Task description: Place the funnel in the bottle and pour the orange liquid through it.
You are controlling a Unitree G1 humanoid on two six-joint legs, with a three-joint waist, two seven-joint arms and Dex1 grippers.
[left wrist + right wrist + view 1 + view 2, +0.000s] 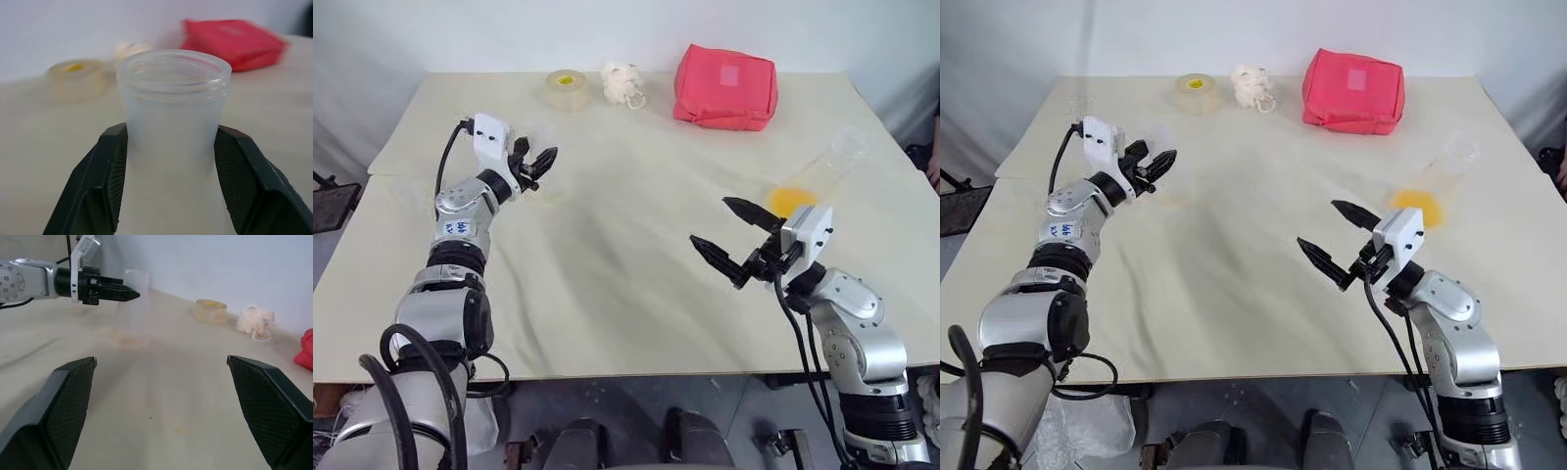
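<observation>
My left gripper (546, 159) is shut on the neck of the small clear bottle (173, 122), one black finger (111, 171) pressing each side. The bottle (131, 308) stands upright on the left part of the table, its wide mouth open at the top. The orange liquid (790, 200) is a bright patch inside a clear glass (834, 160) that stands upright at the right of the table. Nearer than that glass, my right gripper (709, 220) hangs open above the table with nothing between its fingers. The funnel is out of view.
Along the far edge of the cream table (636, 294) lie a red pouch (725, 86), a white fluffy ball (623, 83) and a roll of clear tape (567, 89). Bare tabletop stretches between my two arms.
</observation>
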